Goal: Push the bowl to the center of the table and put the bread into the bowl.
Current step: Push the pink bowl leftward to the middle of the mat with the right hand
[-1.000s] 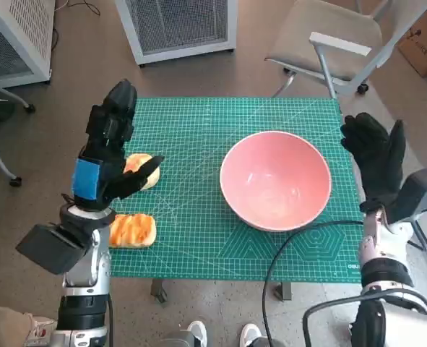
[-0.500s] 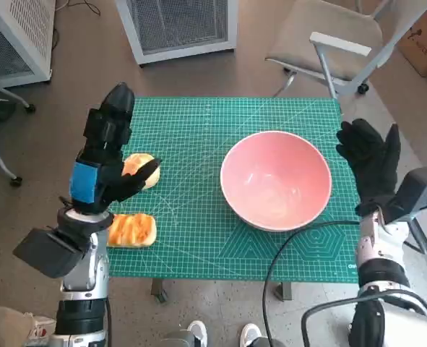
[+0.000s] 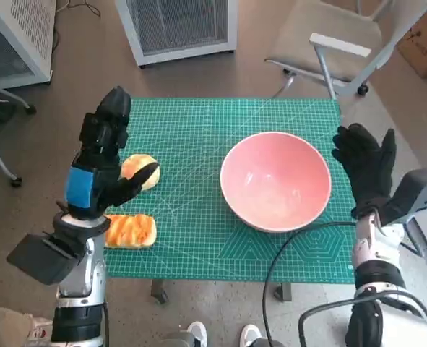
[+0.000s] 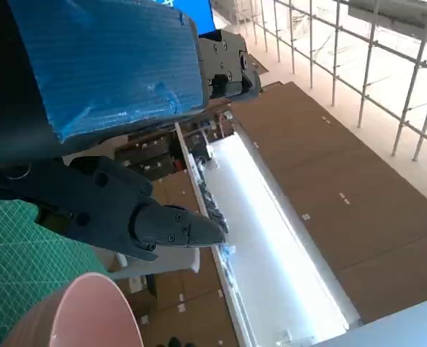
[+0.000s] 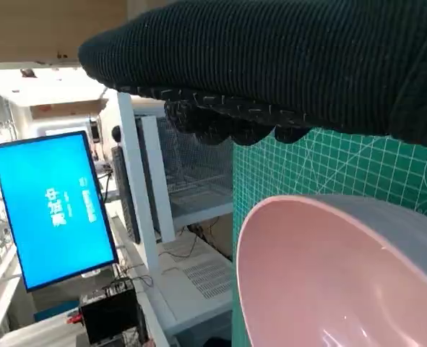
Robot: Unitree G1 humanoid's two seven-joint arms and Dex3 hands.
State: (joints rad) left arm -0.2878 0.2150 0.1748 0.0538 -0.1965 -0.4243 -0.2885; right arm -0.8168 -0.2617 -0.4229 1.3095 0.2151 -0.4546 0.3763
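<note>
From the head view, the pink bowl [image 3: 276,180] sat toward the right side of the green-matted bench [image 3: 199,123], not yet at its centre. The right hand [image 3: 365,165] stood upright just beside the bowl's outer rim, fingers apart and holding nothing. The left hand [image 3: 105,155] was raised over the left part of the mat, fingers loosely spread and empty, above a round bread roll [image 3: 139,170]. A second, flatter piece of bread [image 3: 130,230] lay nearer the front edge. A shove high on the rim could tip or spin the bowl rather than slide it; a long push could drive it into the roll.

In the left wrist view, the left hand [image 4: 112,108] held nothing, and part of the bowl [image 4: 90,314] showed, with its inside and outer wall.

In the right wrist view, the glove of the right hand [image 5: 285,65] hung close over the bowl [image 5: 321,275], smooth, glossy, deep and empty; whether they touched I could not tell.
</note>
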